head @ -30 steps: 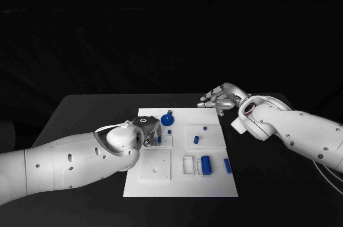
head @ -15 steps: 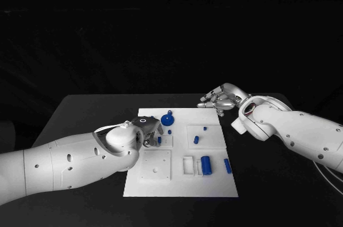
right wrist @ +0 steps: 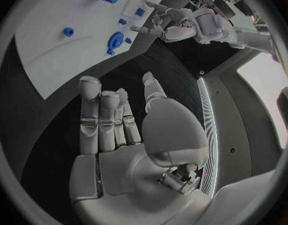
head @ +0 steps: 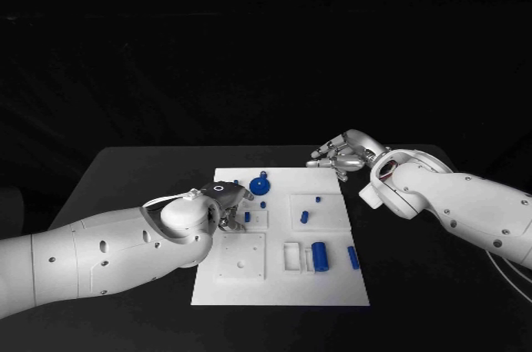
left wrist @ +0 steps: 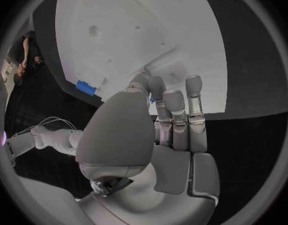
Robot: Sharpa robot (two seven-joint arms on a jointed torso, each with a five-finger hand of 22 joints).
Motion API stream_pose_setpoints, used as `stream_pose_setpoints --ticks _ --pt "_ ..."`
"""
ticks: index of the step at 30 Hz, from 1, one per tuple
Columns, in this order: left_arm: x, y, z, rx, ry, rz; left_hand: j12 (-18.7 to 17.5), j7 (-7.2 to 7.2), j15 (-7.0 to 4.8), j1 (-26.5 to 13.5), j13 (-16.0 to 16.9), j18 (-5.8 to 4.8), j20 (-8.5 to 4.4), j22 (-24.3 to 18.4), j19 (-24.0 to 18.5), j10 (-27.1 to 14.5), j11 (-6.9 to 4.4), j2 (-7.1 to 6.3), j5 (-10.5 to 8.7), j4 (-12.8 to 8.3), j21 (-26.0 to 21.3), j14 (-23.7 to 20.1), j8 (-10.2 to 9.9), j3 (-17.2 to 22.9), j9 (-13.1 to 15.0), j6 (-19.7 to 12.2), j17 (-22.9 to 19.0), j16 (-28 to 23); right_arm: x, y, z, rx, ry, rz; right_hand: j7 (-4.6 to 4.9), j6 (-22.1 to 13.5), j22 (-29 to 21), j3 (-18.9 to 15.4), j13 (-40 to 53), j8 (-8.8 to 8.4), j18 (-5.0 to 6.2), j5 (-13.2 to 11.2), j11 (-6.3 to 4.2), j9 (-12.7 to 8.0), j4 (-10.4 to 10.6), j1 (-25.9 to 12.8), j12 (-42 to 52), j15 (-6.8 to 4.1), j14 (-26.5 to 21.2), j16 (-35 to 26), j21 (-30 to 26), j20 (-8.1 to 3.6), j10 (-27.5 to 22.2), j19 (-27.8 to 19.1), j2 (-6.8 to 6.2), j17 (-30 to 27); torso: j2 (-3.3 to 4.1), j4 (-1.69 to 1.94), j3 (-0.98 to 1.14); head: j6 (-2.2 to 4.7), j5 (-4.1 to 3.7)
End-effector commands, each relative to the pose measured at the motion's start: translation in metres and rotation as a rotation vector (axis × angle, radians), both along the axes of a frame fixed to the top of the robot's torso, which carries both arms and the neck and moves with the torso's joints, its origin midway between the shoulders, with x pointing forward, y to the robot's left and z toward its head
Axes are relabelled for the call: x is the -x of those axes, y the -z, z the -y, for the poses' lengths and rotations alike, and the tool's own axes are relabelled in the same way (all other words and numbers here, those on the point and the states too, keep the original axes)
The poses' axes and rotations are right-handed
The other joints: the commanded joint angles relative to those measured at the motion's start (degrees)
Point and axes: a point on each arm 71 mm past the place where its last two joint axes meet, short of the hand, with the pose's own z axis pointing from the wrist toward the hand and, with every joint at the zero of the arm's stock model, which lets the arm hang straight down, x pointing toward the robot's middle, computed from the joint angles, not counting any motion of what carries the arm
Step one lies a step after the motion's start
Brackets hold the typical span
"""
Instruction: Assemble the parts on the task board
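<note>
The flat white rectangular task board (head: 333, 287) lies in the middle of the matt black table (head: 133, 175), its surface smooth and pale. On its far edge sits a round blue disc-shaped part (head: 260, 186) with a small knob on its far side. To the right, a raised white square block (head: 318, 211) carries two small blue pegs. Nearer, a blue cylinder part (head: 319, 256) lies on its side beside a white rectangular frame (head: 291, 257), and a slim blue rod part (head: 353, 257) lies just right of the cylinder. A white square plate (head: 241, 256) with small holes sits on the board's near left.

The left hand (head: 231, 206), silver metal on a glossy white arm, hangs over the board's left part, and its bulk hides what lies below it. In the left wrist view its fingers (left wrist: 175, 110) lie pressed side by side, pointing at the board, with a sliver of blue just beside the fingertips; whether they pinch anything I cannot tell.

The right hand (head: 344, 156) hovers over the table off the board's far right corner, apart from the board. In the right wrist view its fingers (right wrist: 103, 117) lie straight and close together, the thumb apart, holding nothing.
</note>
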Motion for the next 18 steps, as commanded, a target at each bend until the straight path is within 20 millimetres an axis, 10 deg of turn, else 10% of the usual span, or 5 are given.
stream_pose_setpoints --ticks 1,5,9,18 --pt "0.001 -0.002 0.002 0.038 0.015 0.018 -0.3 0.08 -0.37 0.2 0.0 -0.57 -0.47 1.1 0.0 -0.1 -0.26 -0.13 -0.15 0.3 -0.3 0.1 -0.3 0.0 0.0 0.0 0.1 -0.2 0.0 0.0 0.0 -0.003 -0.004 0.001 0.11 -0.3 3.1 0.1 -0.1 -0.2 0.64 -0.3 -0.02 -0.1 0.2 0.5 -0.1 -0.07 0.3 -0.3 -0.1 -0.21 0.4 1.8 0.18 0.0 0.03 -0.02 0.0 0.07 0.03" --pt "0.001 -0.006 0.0 0.068 0.022 0.04 -0.1 1.35 -0.1 -0.4 0.0 -0.55 -0.34 1.1 -0.1 -0.6 0.1 0.89 -0.06 -1.3 -0.6 -0.1 -0.2 0.5 0.2 4.8 0.1 -0.4 0.0 0.001 0.0 -0.004 -0.003 0.0 0.11 -0.3 3.1 0.1 -0.1 -0.2 0.64 -0.3 -0.02 -0.1 0.2 0.5 -0.1 -0.07 0.3 -0.3 -0.1 -0.21 0.4 1.8 0.18 0.0 0.02 0.01 0.0 0.08 0.05" --pt "-0.001 -0.014 -0.003 0.122 0.025 0.062 -0.3 3.52 0.57 -2.1 -0.2 -0.17 0.24 1.0 -0.4 -1.4 1.09 3.72 0.39 -4.9 -1.4 -0.4 0.4 0.0 0.8 21.1 -0.3 -1.1 0.0 0.001 0.001 -0.004 -0.002 0.0 0.11 -0.3 3.1 0.1 -0.1 -0.2 0.64 -0.3 -0.02 -0.1 0.2 0.5 -0.1 -0.07 0.3 -0.3 -0.1 -0.21 0.4 1.8 0.18 0.0 0.01 0.01 0.03 0.23 0.08" --pt "-0.013 -0.032 -0.013 0.312 -0.033 0.009 -7.1 5.2 2.33 -1.3 -5.1 -0.07 1.76 -1.4 -2.7 -6.4 2.78 7.5 3.71 -6.8 -7.1 -4.0 0.6 -0.4 0.9 27.7 -3.9 -8.5 0.0 0.001 0.002 -0.008 0.002 -0.001 0.13 -0.4 3.1 0.2 -0.1 -0.19 0.66 -0.3 -0.01 -0.1 0.4 0.5 -0.1 -0.06 0.3 -0.4 -0.1 -0.2 0.4 1.8 0.2 0.0 -0.03 0.02 0.05 0.76 0.21"
